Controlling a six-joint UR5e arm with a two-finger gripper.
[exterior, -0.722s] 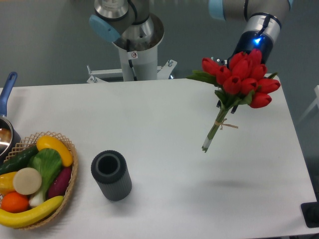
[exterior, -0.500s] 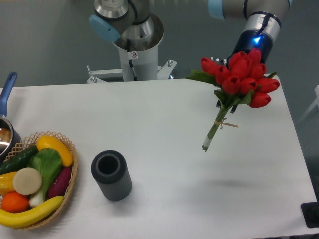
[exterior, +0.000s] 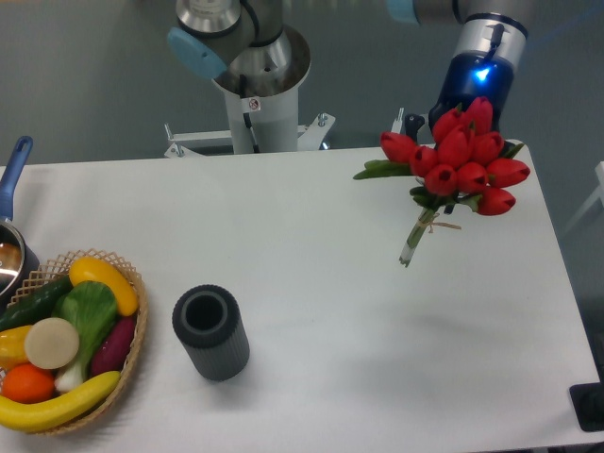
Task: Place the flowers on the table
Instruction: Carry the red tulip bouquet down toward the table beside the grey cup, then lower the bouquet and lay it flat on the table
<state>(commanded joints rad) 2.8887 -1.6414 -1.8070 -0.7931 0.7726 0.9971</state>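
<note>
- Since the earlier frame the flower heads have dipped slightly toward the near edge of the worktop (exterior: 311,236); the stem ends now sit higher in the picture and the bunch hangs steeper, with the arm's blue-lit wrist drawn upward too.
- The flowers are in the air over the far right part of the worktop, red heads uppermost and toward the arm, and stems pointing down and to the left. A faint shadow below them suggests they are well clear of the surface.
- The tool (exterior: 451,121) is almost wholly hidden behind the red heads, so its fingers cannot be made out. It is probably clenched on the bunch near the heads, since nothing else holds the flowers up, but the view does not show the jaws.
- The placing step is not yet done: the bunch has to come down and be laid flat.
- What could go wrong:
  - Letting go from this height would drop the bunch stem-first; it could bounce or topple and, being near the right edge, slide off.
  - Lowering it at this tilt could press the stem ends into the worktop and bend them, or twist the bunch in the grip.
- The dark ribbed cylinder (exterior: 211,332) and the wicker basket (exterior: 132,359) of fruit stand well apart to the left, out of the way.
</note>
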